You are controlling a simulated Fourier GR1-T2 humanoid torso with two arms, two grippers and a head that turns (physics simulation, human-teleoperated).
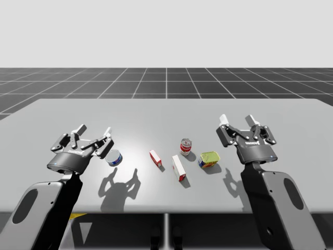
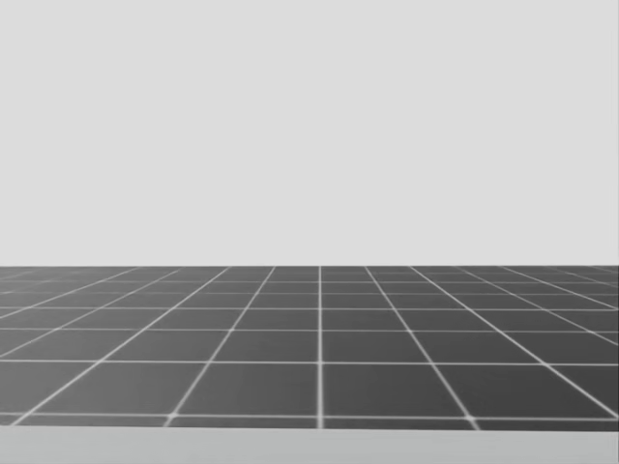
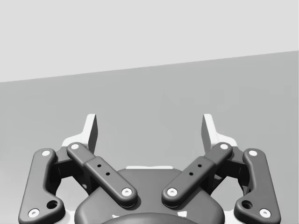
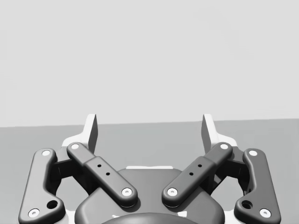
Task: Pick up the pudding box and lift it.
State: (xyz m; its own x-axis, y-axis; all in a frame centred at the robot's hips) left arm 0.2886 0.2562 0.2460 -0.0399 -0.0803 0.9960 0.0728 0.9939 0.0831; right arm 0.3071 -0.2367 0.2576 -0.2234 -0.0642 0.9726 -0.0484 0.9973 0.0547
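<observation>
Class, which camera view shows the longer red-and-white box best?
The high view: the longer red-and-white box lies whole on the table. The head view faces the floor grid; the wrist views look past the open left tool and right tool across it.

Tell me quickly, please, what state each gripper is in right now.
Left gripper: open, holding nothing.
Right gripper: open, holding nothing.
</observation>
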